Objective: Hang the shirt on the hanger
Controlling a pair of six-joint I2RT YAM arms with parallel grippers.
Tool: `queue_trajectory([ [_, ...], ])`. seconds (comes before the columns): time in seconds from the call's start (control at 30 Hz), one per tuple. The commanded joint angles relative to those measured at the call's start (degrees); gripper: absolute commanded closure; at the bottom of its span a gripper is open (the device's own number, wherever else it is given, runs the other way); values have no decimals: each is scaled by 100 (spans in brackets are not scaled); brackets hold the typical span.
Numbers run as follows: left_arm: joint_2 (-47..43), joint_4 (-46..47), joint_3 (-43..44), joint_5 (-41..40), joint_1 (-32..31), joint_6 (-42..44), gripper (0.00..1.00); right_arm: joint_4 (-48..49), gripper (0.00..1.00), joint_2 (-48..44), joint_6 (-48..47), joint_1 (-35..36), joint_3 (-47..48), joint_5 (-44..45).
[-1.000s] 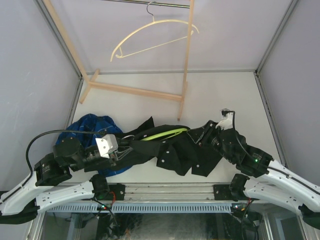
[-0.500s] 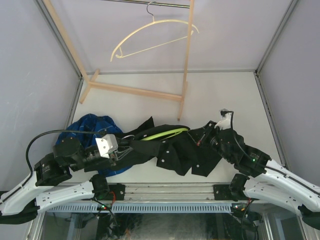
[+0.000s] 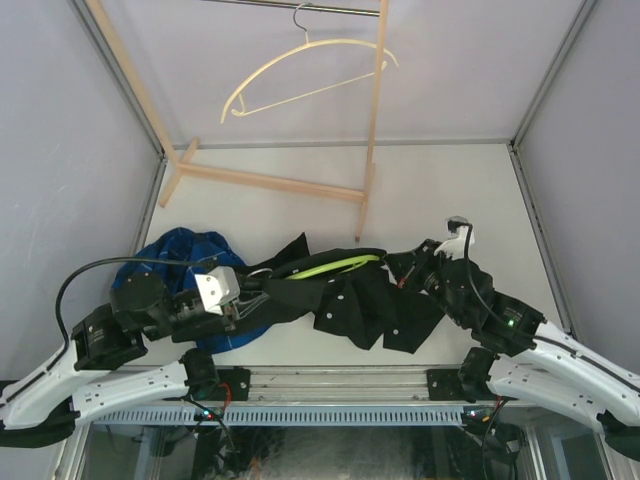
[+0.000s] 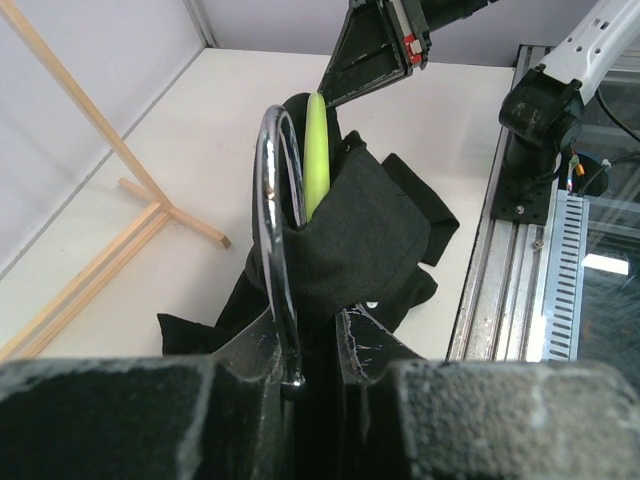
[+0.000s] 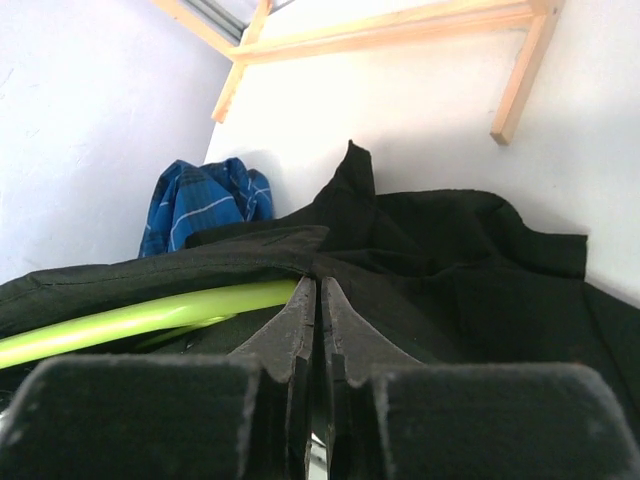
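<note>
The black shirt (image 3: 375, 305) lies crumpled on the table between my arms, partly draped over the lime-green hanger (image 3: 330, 265). My left gripper (image 4: 312, 340) is shut on the hanger's metal hook (image 4: 272, 200); the green arm (image 4: 316, 150) runs away from it under black cloth (image 4: 350, 250). In the top view the left gripper (image 3: 252, 290) sits at the shirt's left end. At the shirt's right end, my right gripper (image 3: 400, 268) is shut, its tips (image 5: 319, 285) pinching a fold edge of the shirt (image 5: 450, 280) just beside the green hanger (image 5: 150, 315).
A blue plaid shirt (image 3: 180, 255) is bunched at the left behind my left arm. A wooden rack (image 3: 370, 130) stands at the back, a cream hanger (image 3: 300, 70) hanging on its rail. The metal base rail (image 4: 500, 270) runs along the near edge.
The right gripper's jaws have closed on the shirt's edge and drawn it slightly back and to the right. The left gripper keeps its grip and barely shifts.
</note>
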Motion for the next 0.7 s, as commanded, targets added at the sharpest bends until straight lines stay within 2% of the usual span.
queue_trajectory([
  [0.0, 23, 417, 208, 18, 15, 68, 100, -22, 100, -139, -566, -57, 56, 675],
  [0.13, 107, 318, 241, -94, 22, 105, 100, -169, 100, -178, -965, -49, 218, 807],
  [0.3, 321, 170, 246, -218, 16, 129, 100, 89, 100, -328, -1550, -47, 274, 541],
  [0.67, 676, 109, 157, -449, 20, 104, 100, 944, 100, -426, -1944, -16, 277, -922],
])
